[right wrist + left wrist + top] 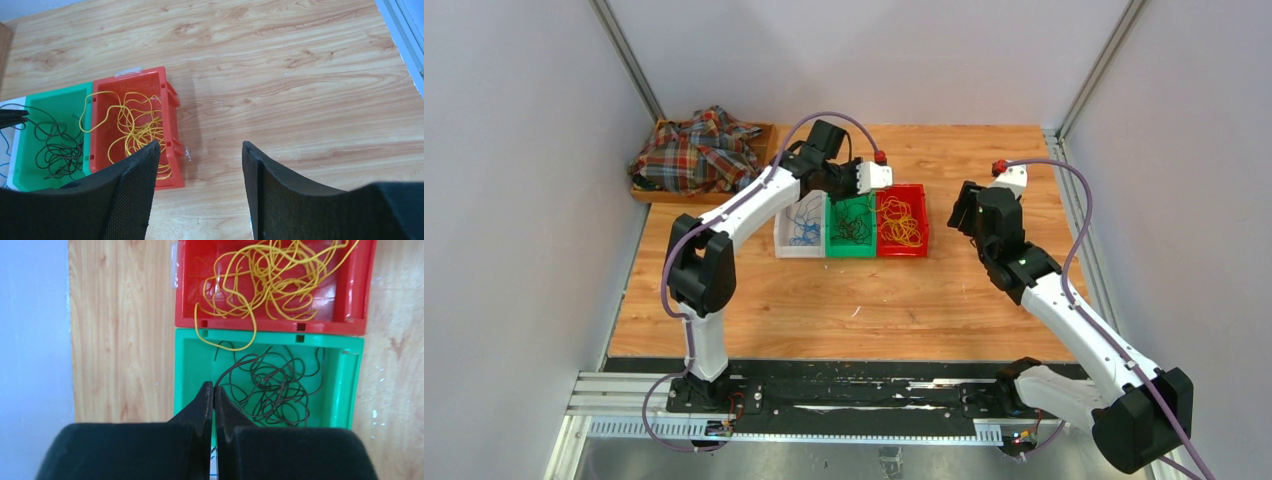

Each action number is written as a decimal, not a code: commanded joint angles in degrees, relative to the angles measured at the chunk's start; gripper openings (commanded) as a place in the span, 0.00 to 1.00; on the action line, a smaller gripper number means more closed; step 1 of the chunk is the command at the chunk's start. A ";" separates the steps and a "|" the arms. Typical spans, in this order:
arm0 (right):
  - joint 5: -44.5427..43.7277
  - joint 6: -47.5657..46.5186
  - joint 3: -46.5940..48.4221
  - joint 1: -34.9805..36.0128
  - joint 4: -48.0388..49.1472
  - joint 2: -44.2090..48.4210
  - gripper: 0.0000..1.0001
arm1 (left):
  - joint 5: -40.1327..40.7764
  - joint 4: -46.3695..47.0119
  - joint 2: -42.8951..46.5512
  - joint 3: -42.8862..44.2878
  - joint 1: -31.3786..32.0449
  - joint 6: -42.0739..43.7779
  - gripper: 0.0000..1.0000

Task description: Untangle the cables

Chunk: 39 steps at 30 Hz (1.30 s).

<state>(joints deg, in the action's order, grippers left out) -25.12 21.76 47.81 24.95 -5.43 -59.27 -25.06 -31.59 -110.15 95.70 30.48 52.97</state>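
Three small bins stand side by side. The red bin holds tangled yellow cables; one yellow loop hangs over its wall into the green bin. The green bin holds a heap of black cables. The white bin holds blue cables. My left gripper hangs over the green bin, shut on a black cable strand that arcs from its tips into the heap. My right gripper is open over bare wood to the right of the red bin, holding nothing.
A plaid cloth lies on a wooden tray at the back left corner. Thick purple arm cables loop beside both arms. A metal frame rail runs along the table's right edge, with grey walls all around.
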 commanded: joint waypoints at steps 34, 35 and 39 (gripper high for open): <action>-7.56 -1.46 0.56 -2.88 -5.54 1.76 0.83 | 0.51 -5.67 21.48 -7.45 -19.02 -28.30 0.98; -10.17 -1.48 -0.63 -3.15 -5.03 1.99 0.83 | 1.06 -3.24 23.45 -10.50 -21.23 -29.52 0.98; -22.29 -0.79 -6.16 -5.63 -2.34 2.60 0.84 | 3.48 9.20 30.81 -27.27 -28.75 -35.04 0.98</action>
<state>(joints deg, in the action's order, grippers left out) -33.78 20.84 46.44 22.31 -9.54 -57.76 -21.63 -32.29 -83.59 80.93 5.98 28.47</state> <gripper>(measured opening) 0.836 0.980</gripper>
